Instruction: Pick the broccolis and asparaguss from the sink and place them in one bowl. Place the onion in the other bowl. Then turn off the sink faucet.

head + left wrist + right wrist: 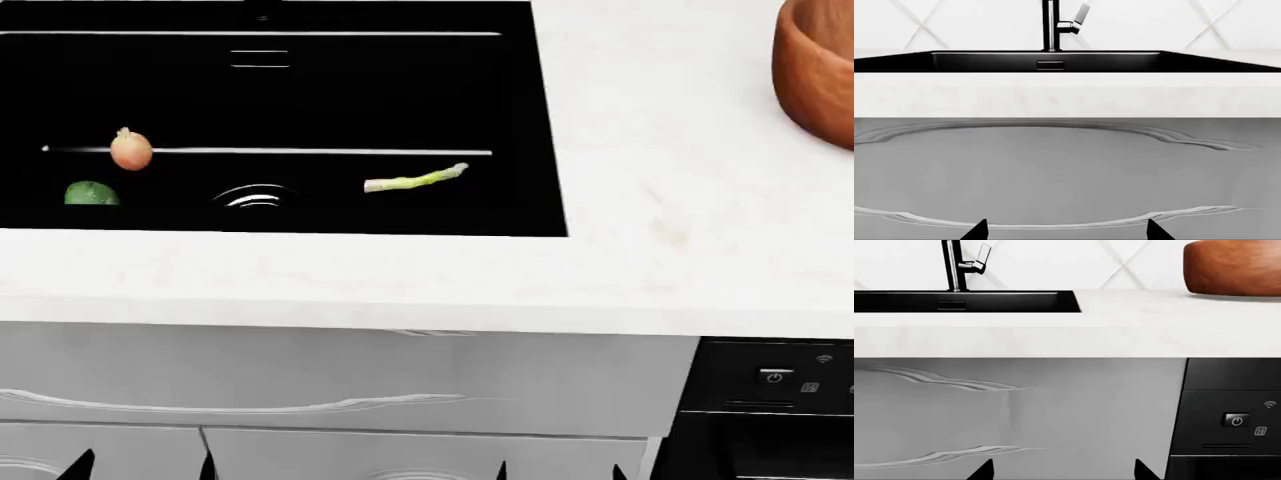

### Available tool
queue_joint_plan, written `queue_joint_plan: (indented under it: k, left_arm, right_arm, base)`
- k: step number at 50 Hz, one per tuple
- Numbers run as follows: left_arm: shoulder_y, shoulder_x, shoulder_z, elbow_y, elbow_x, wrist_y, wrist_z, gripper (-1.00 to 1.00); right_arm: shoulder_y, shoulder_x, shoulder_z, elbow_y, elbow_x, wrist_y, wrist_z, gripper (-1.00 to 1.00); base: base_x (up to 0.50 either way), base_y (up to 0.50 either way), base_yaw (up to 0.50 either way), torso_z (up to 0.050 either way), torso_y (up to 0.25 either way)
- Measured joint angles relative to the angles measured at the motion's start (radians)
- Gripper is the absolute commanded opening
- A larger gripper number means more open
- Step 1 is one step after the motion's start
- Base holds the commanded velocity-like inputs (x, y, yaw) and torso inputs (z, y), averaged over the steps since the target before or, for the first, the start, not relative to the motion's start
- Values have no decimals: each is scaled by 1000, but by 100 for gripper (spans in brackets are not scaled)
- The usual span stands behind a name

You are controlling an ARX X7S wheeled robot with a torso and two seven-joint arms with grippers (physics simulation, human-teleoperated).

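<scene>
White countertop point(400, 280) frames the black sink point(547, 120), where your asparagus point(418, 180) lies right of the drain, onion point(131, 149) and broccoli point(91, 193) left. Both claws sit low, fingertips spread, empty. Asparagus looks light, slim; pinch mid-stalk.

Very little of the robot's body shows. In the head view, four small black pointed fingertips poke up from the lower edge: a pair for the left gripper point(140, 466) and a pair for the right gripper point(558, 470). Each tip is a plain, matte black wedge narrowing to a sharp point. The left wrist view shows its two fingertips point(977, 231) as black triangles with slanted inner edges. The right wrist view shows the same black triangular fingertips point(983, 470). No cables, screws or markings can be made out.
</scene>
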Motion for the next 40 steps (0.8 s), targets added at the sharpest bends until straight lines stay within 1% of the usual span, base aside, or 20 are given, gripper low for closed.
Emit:
queue_joint_plan:
  k: [26, 40]
  left_arm:
    - [-3, -56, 56, -5, -42, 5, -56, 100]
    - [-5, -75, 85, -8, -46, 13, -82, 100]
  right_arm:
    - [-9, 53, -51, -13, 37, 4, 86, 100]
    - [-7, 76, -75, -15, 46, 15, 117, 100]
  base:
    - [0, 0, 0, 0, 0]
    - [0, 484, 0, 0, 0]
